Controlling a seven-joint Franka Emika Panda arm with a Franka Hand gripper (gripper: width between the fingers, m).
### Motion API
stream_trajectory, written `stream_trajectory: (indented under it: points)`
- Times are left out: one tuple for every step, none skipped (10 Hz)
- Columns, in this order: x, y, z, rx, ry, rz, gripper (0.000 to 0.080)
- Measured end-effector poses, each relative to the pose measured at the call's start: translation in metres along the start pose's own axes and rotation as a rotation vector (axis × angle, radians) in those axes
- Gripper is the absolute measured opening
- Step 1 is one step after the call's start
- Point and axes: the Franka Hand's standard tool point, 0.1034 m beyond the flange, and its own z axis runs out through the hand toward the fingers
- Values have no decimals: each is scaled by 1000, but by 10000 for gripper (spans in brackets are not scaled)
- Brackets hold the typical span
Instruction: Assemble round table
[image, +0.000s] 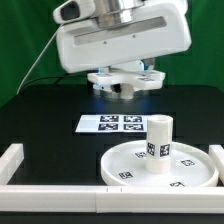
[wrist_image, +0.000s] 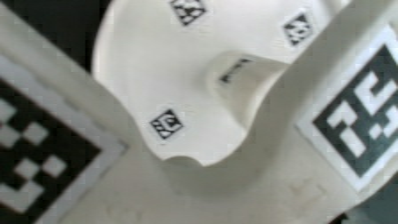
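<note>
Wrist cam: cross-shaped foot (wrist_image: 222, 95) is filling almost the whole frame, sitting very close and blurring. Three small tags (wrist_image: 166, 122) are showing on the round white piece beyond it, with a white post standing among them. Two big tags (wrist_image: 365, 110) are flanking it on opposite sides. Black table (wrist_image: 45, 25) is peeking in at one corner.
</note>
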Motion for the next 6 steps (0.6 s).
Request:
stream_trajectory:
  points:
    - [0,-8,-2,-5,-7,0,366]
    - [0,-6,-1,-2,-6,-7,366]
    - [0,-6,0,-2,-7,-6,366]
    - [0,-6,0,-2,-7,-6,366]
    - [-1,-8,3,0,-7,-3,366]
    - [-3,-15,14,16,-3,11,366]
